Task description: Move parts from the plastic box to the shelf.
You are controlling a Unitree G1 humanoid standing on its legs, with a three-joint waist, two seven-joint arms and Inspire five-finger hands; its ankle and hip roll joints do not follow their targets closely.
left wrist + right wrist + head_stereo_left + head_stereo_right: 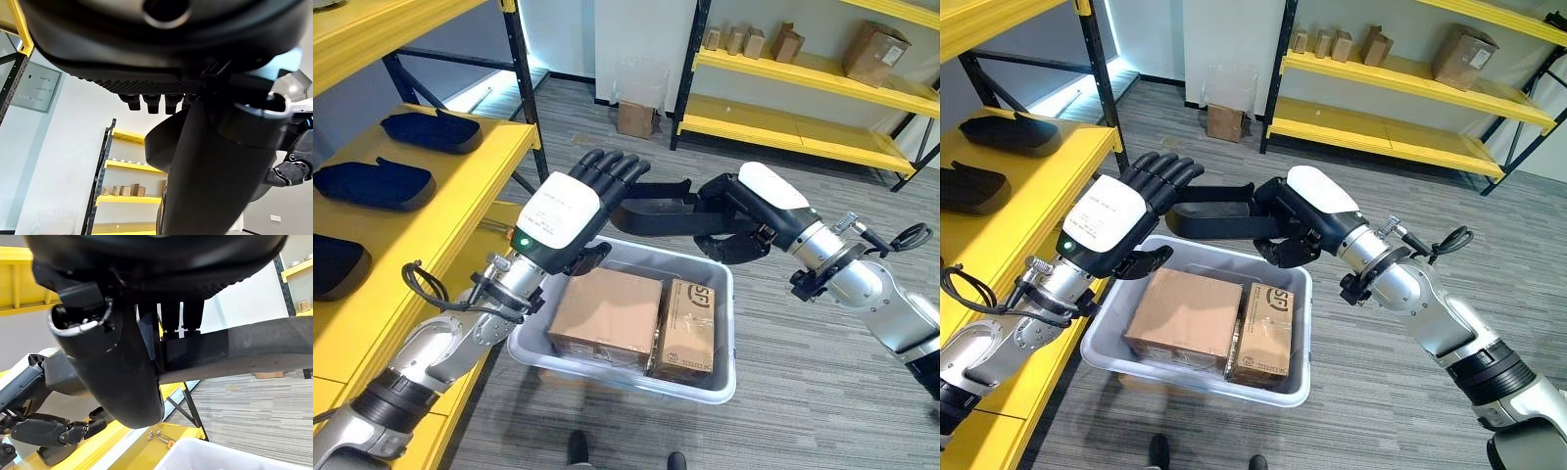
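Boxes (607, 315) fill the near bin (720, 384); above, right hand (744, 220) grips a dark part (651, 208), left hand (573, 215) open beside it.

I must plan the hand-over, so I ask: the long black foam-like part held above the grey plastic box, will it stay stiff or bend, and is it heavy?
The long black foam-like part probably stays stiff: held at one end by the right hand, it juts out level without sagging. Its matte, foam-like surface suggests low weight and little slipping. The left hand is at its free end, fingers straight.
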